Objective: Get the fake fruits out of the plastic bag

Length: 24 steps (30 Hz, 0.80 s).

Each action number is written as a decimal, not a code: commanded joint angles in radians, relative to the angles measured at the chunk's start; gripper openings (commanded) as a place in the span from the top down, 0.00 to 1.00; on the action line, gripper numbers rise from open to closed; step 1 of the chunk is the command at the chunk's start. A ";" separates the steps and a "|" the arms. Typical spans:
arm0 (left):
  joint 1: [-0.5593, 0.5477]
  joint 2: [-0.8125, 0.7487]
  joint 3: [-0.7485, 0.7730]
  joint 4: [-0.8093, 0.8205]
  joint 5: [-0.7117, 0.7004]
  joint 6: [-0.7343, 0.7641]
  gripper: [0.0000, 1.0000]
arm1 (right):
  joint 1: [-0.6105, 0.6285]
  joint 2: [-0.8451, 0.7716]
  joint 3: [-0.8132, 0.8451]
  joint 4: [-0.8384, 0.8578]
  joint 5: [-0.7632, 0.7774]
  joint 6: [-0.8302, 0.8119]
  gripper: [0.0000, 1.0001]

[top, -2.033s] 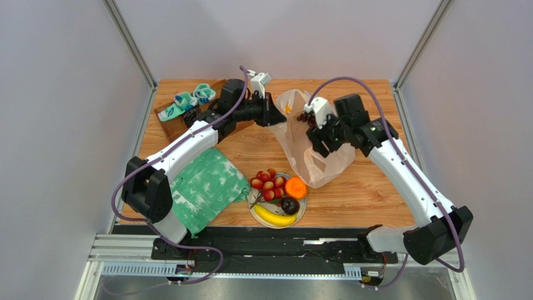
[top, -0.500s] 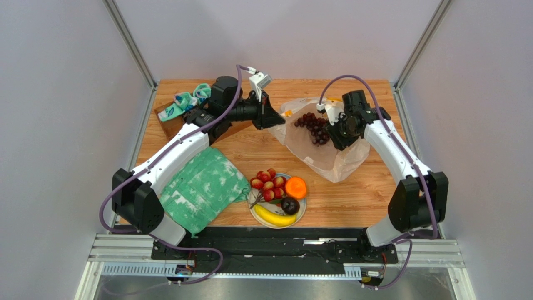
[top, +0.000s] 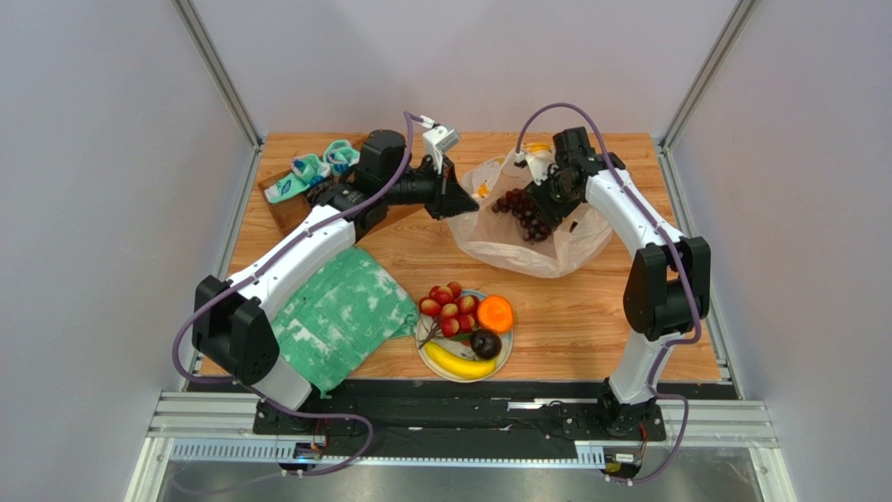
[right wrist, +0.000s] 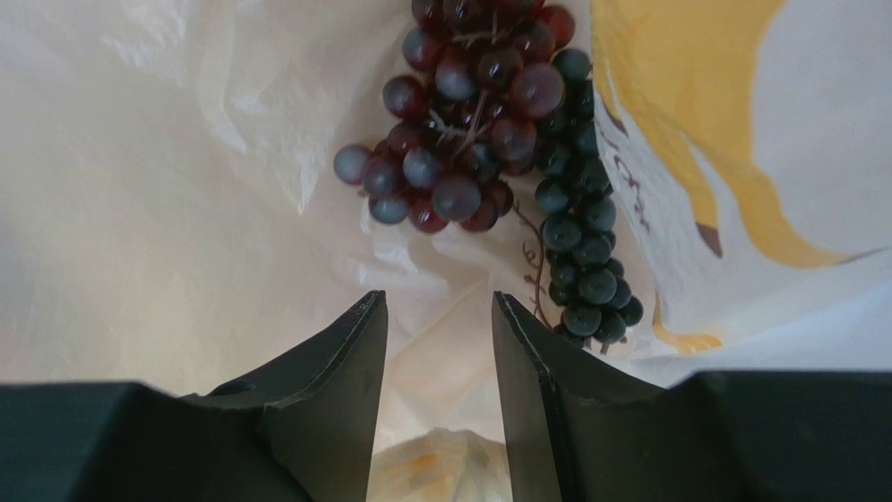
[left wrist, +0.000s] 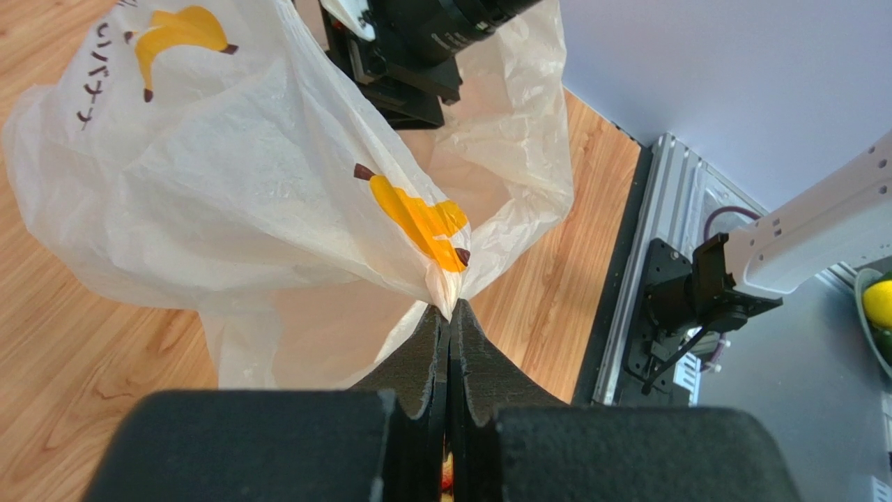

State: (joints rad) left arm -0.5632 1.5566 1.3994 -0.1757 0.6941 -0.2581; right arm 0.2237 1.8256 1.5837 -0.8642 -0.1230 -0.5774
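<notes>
Right wrist view: grape bunch (right wrist: 492, 157) on the plastic bag (right wrist: 157, 157) film, just beyond the right gripper (right wrist: 438, 303), whose jaws stand partly apart and hold nothing.
Left wrist view alone shows the left gripper (left wrist: 450, 314) pinched tight on the bag's rim. Top view alone shows the bunch apparently inside the bag mouth, with the red cluster (top: 447, 309), orange (top: 495, 314), banana (top: 459, 363) and dark fruit (top: 485, 343) on a plate (top: 422, 356) well apart, beside a green cloth (top: 340, 314); a printed bag fold flanks the grapes.
</notes>
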 commanded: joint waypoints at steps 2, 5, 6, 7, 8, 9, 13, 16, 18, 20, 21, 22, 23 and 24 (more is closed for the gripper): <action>-0.006 0.025 0.052 -0.010 0.022 0.052 1.00 | 0.019 0.067 0.078 0.076 0.008 -0.010 0.53; -0.006 0.033 0.067 -0.027 0.016 0.066 1.00 | 0.019 0.096 0.088 0.100 0.022 -0.012 0.53; -0.006 0.037 0.070 -0.030 0.016 0.074 1.00 | 0.017 0.119 0.093 0.103 0.022 -0.013 0.53; -0.006 0.043 0.072 -0.031 0.016 0.076 1.00 | 0.019 0.130 0.098 0.106 0.025 -0.015 0.53; -0.006 0.046 0.073 -0.034 0.018 0.076 1.00 | 0.019 0.145 0.111 0.114 0.039 -0.013 0.53; -0.006 0.049 0.072 -0.034 0.019 0.077 1.00 | 0.019 0.173 0.119 0.116 0.045 -0.015 0.52; -0.010 0.065 0.069 -0.034 0.025 0.080 1.00 | 0.017 0.247 0.137 0.133 0.088 -0.028 0.51; -0.014 0.071 0.067 -0.041 0.021 0.089 1.00 | 0.017 0.288 0.139 0.133 0.109 -0.036 0.58; -0.018 0.071 0.067 -0.047 0.018 0.098 1.00 | 0.016 0.296 0.151 0.100 0.108 -0.029 0.71; -0.017 0.071 0.067 -0.056 0.004 0.103 1.00 | 0.017 0.269 0.151 0.059 0.066 -0.019 0.84; -0.018 0.069 0.070 -0.057 -0.001 0.108 1.00 | 0.017 0.250 0.142 0.054 0.050 -0.012 0.93; -0.020 0.068 0.070 -0.061 -0.011 0.109 1.00 | 0.017 0.221 0.122 0.051 0.034 -0.007 0.96; -0.020 0.066 0.070 -0.062 -0.015 0.111 1.00 | 0.019 0.165 0.111 0.050 0.001 0.001 0.98; -0.020 0.065 0.070 -0.065 -0.019 0.114 1.00 | 0.020 0.128 0.105 0.044 -0.018 0.004 1.00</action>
State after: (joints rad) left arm -0.5751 1.6348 1.4322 -0.2306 0.6849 -0.1829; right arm 0.2424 2.0926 1.7008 -0.7799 -0.0689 -0.5949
